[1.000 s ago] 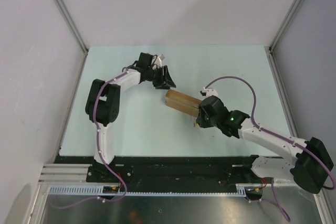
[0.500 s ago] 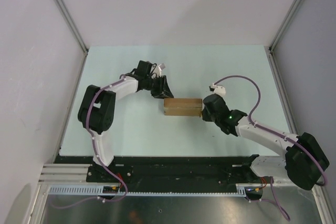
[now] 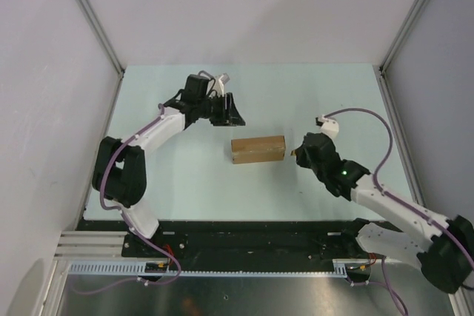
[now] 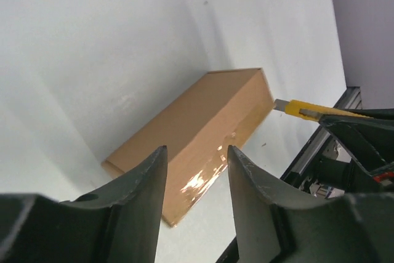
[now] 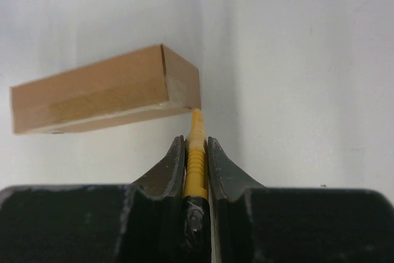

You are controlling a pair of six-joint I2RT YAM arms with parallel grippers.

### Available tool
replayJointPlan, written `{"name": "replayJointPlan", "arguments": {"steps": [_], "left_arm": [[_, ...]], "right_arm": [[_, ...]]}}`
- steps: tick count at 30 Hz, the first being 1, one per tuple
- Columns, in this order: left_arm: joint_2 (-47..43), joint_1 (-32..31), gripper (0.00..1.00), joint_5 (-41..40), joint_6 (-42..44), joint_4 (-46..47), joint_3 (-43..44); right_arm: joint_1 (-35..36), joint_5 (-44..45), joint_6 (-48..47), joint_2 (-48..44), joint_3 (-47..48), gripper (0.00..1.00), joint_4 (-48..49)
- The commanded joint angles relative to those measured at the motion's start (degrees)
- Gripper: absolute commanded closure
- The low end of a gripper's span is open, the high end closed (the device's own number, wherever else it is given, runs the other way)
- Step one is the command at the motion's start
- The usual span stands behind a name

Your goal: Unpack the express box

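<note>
- The box (image 3: 258, 149) lies flat on the table (image 3: 185, 183), roughly in the middle, with its long side running left to right. The flaps look closed, and I can see a shiny strip of tape along it in the left wrist view.
- My left gripper (image 3: 234, 116) hangs above the left end of the box and isn't touching it. The wrist camera looks down past the fingers (image 4: 144, 177) at the box (image 4: 197, 133). The fingers are moderately apart with nothing between them, just the box showing through the gap.
- My right gripper (image 3: 298, 153) is just off the right end of the box. Its fingers are pinched narrow around the yellow knife (image 5: 196, 152), which they hold by the handle with the tip pointing away toward the box (image 5: 104, 97).
- The knife tip is right at the bottom right corner of the box's end face. From the wrist camera it looks like it's touching, but from the top camera there seems to be a sliver of table between them, so I honestly can't tell if it makes contact.
- The knife (image 4: 301, 109) also shows up in the left wrist view, poking in from the right beside the far corner of the box.
- Nothing else is touching the box, and neither arm is holding it.
</note>
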Motion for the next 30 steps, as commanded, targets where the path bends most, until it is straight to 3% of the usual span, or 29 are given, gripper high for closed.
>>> {"name": "replayJointPlan", "arguments": {"steps": [1,4,8,11,19,30], "left_arm": [[-2.44,-4.34,0.56,-0.98,-0.20,0.95,5.09],[-0.59,-7.68,0.67,0.25,-1.34,1.04,7.64],[2.31,-11.63,0.67,-0.27,-2.40,1.04,10.02],[3.45,-14.80,0.63,-3.42,-1.44,0.95,10.02],[1.88,-22.10,0.46,-27.41,6.21,0.95,6.77],[2.58,-23.68,0.37,-33.32,12.01,0.25,3.52]], "right_arm": [[-0.63,3.88,-1.24,-7.59,0.66,1.00,-1.14],[-1.16,0.98,-4.05,-9.10,1.79,1.00,2.03],[-1.16,1.94,-4.32,-5.77,3.99,1.00,2.82],[-1.25,2.91,-4.14,-3.30,4.78,1.00,4.31],[-1.60,2.83,-5.02,0.04,5.14,1.00,8.36],[-1.95,0.45,-4.58,1.36,5.58,1.00,11.43]]}}
